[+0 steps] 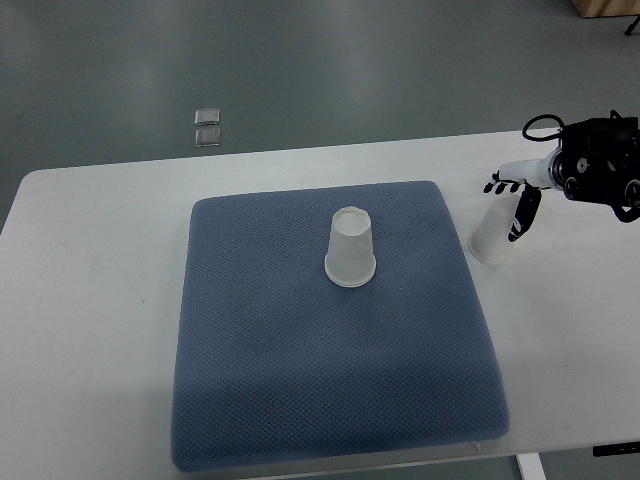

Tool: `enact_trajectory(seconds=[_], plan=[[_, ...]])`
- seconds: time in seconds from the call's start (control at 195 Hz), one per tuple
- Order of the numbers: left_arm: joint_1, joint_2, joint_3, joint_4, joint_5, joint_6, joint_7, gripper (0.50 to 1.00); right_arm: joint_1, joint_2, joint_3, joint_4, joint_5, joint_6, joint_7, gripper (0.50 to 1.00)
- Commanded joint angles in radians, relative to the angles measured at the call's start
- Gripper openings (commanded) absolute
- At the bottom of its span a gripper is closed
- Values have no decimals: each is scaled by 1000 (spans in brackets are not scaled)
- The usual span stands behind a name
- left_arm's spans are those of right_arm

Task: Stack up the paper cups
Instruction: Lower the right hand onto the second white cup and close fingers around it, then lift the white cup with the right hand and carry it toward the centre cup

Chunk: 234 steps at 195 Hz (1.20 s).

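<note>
Two paper cups, none stacked | your right hand (512,205) was curled round the second cup (492,238) on the table (90,260), right of the pad (300,400) | upside-down cup (351,250) stood mid-pad | stacking remained, seemingly.

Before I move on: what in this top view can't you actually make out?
- Right hand: whether its fingers truly clamp the paper cup beside the blue pad; they overlap.
- Cup on the pad: single or several nested, unclear.
- Right arm: cut off by right edge.
- Left arm: out of frame.
</note>
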Motion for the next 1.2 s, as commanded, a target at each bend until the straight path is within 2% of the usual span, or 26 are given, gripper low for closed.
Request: enact_trajectory(seconds=[0.0, 0.149, 0.339, 0.411, 0.437, 0.488, 0.529, 0.632, 0.704, 0.832, 0.904, 1.017, 1.11, 1.197], plan=[[0, 0, 0, -1, 0, -2, 0, 1000, -6, 0, 0, -3, 0, -1, 0, 913], [0, 0, 0, -2, 0, 0, 0, 1000, -6, 0, 0, -8, 0, -2, 0, 899], [0, 0, 0, -1, 0, 0, 0, 1000, -9, 0, 0, -8, 0, -2, 2, 799], [0, 0, 0, -2, 0, 0, 0, 1000, -14, 0, 0, -8, 0, -2, 2, 789], [0, 0, 0, -2, 0, 0, 0, 1000, -14, 0, 0, -8, -2, -4, 3, 758], [0, 0, 0, -2, 0, 0, 0, 1000, -13, 0, 0, -8, -2, -4, 3, 738], [0, 0, 0, -2, 0, 0, 0, 1000, -13, 0, 0, -8, -2, -4, 5, 703], [0, 0, 0, -1, 0, 0, 0, 1000, -11, 0, 0, -8, -2, -2, 5, 601], [0, 0, 0, -2, 0, 0, 0, 1000, -6, 0, -2, -8, -2, -2, 5, 558], [0, 0, 0, -2, 0, 0, 0, 1000, 6, -8, 0, -3, 0, 10, 5, 554], [0, 0, 0, -2, 0, 0, 0, 1000, 70, -21, -5, 9, -5, 30, 5, 554], [0, 0, 2, -4, 0, -2, 0, 1000, 196, -71, -12, 72, -11, 117, 7, 554], [0, 0, 2, -5, 0, -5, 0, 1000, 345, -110, -21, 132, -14, 180, 5, 564], [-2, 0, 2, -5, 2, -5, 0, 1000, 486, -144, -40, 191, -29, 269, 5, 566]])
